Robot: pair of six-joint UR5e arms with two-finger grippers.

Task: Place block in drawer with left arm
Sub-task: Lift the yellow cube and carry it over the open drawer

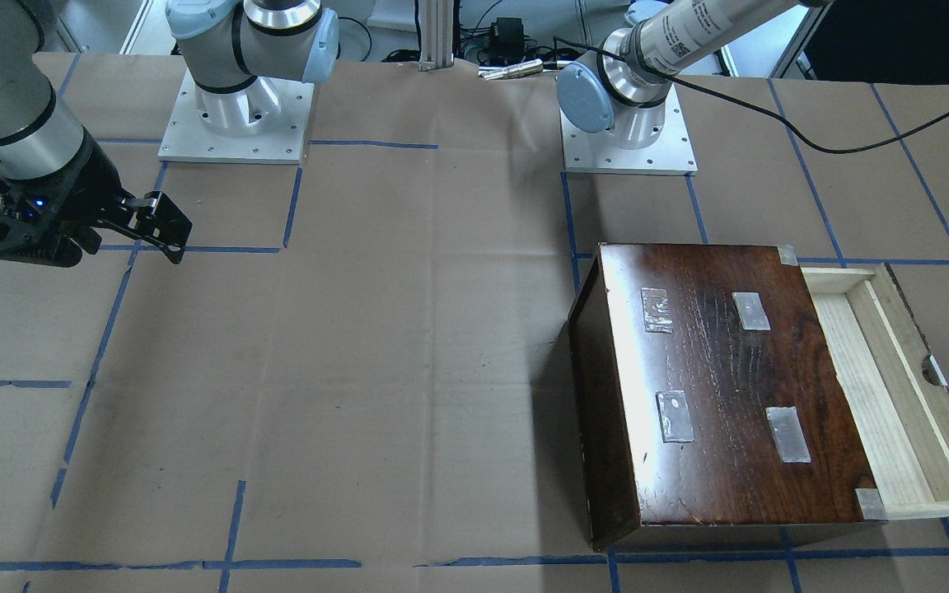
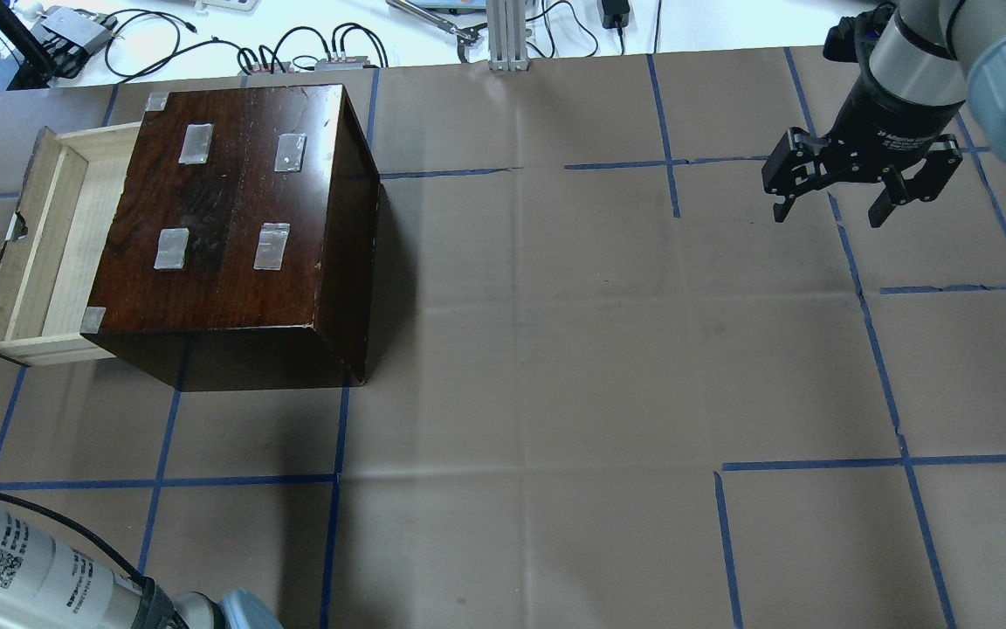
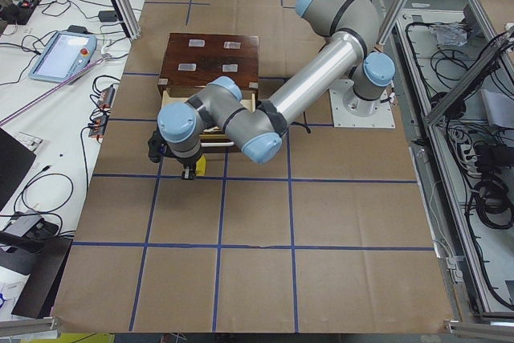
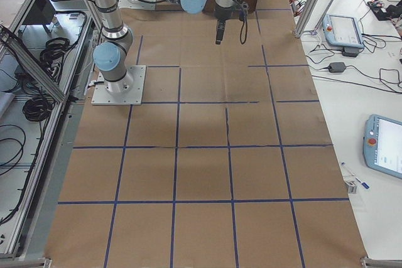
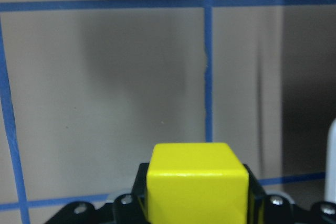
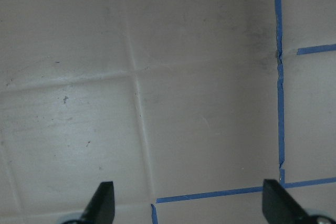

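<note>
Left wrist view: block point(image 5: 197, 182), bright yellow, sits pinched between the black fingers point(image 5: 255, 193) of the left gripper point(image 5: 197, 211), 1 finger tight against each side face. Brown paper table point(image 5: 105, 103) with blue tape lines point(image 5: 208, 51) lies below it.

Exterior left view: left gripper point(image 3: 187, 169) hangs off the near arm, just past the front board of the drawer point(image 3: 210, 137). A yellow spot shows beside the fingers. Block looks held off the paper, though the view is too small to be sure. It is outside the drawer, not over it.

Overhead view: drawer point(image 2: 7, 262) stands pulled out of the dark box point(image 2: 241, 218), pale floor and notched front board showing. 4 tape patches point(image 2: 172, 248) on the box top.

Right gripper point(image 2: 828, 216) is well apart from the box, over the far side of the table, fingers spread wide and holding nothing. Right wrist view confirms: 2 fingertips point(image 6: 103, 202) far apart over bare paper.
</note>
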